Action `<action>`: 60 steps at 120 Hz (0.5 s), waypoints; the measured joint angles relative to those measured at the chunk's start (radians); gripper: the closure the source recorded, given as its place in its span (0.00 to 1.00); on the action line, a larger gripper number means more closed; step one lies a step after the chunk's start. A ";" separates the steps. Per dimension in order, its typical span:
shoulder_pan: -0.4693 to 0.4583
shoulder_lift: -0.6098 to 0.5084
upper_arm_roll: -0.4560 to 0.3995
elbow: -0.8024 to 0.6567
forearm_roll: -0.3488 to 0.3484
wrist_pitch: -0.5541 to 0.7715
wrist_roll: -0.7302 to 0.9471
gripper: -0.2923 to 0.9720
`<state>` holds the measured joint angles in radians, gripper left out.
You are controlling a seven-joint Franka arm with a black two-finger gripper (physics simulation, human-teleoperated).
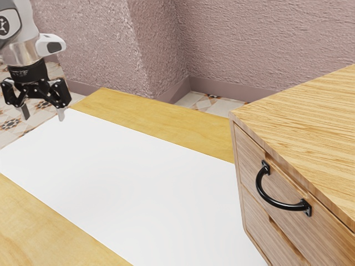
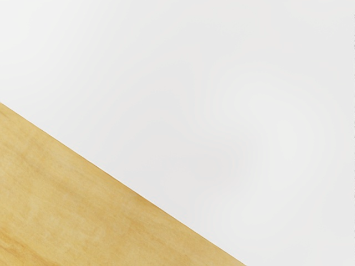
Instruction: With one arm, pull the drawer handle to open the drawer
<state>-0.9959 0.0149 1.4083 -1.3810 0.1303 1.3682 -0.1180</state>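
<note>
A wooden drawer cabinet (image 1: 310,138) stands at the exterior view's right. Its upper drawer front (image 1: 288,183) carries a black curved handle (image 1: 277,194) and looks flush with the cabinet. My black gripper (image 1: 43,114) hangs at the far upper left, well above the table and far from the handle. Its two fingers point down, spread apart, with nothing between them. Under my hand lie the white mat (image 2: 222,100) and a strip of wooden tabletop (image 2: 66,205).
A white mat (image 1: 127,183) covers the middle of the wooden table (image 1: 161,119). A lower drawer front (image 1: 272,238) sits under the handled one. Textured walls and a tiled floor lie behind the table.
</note>
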 joint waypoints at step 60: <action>-0.127 -0.007 -0.179 0.289 -0.015 -0.056 -0.020 0.23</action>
<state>-1.1233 0.0075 1.2297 -1.0918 0.1152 1.3119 -0.1381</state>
